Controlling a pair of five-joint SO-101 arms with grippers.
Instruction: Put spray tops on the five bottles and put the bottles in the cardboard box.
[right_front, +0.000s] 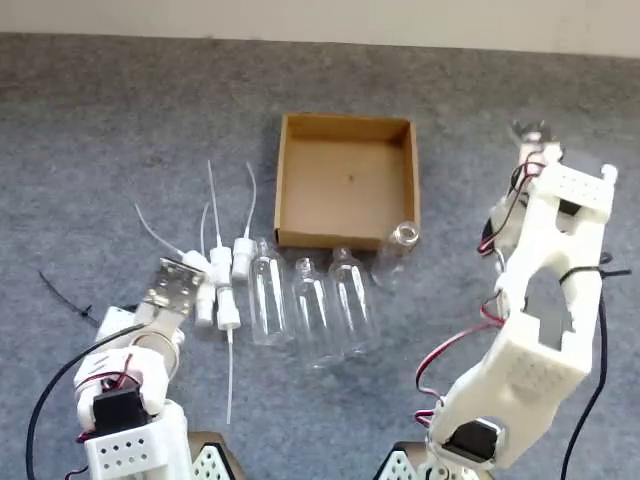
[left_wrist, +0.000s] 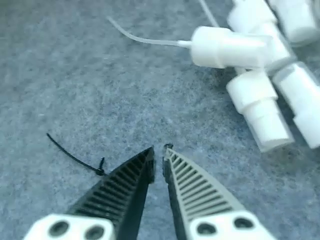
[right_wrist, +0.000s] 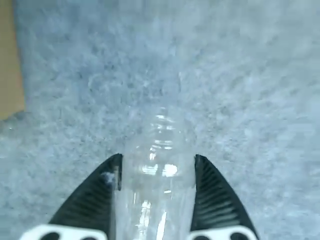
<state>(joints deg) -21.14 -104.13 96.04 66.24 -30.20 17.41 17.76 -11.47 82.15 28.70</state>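
Left tool (left_wrist: 159, 150) nearly closed; right tool (right_wrist: 157, 159) raised, clamping.

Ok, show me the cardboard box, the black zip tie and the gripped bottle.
cardboard box (right_front: 330, 190), high view, bare floor.
black zip tie (left_wrist: 75, 157), left wrist view, middle of strand.
gripped bottle (right_wrist: 158, 172), right wrist view, its shoulder.

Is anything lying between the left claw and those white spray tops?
Nothing visible does: bare grey mat lies between the left gripper and the nearest spray top. A black cable tie lies off to one side, not between them. The right gripper, clamped on a bottle, is far off.
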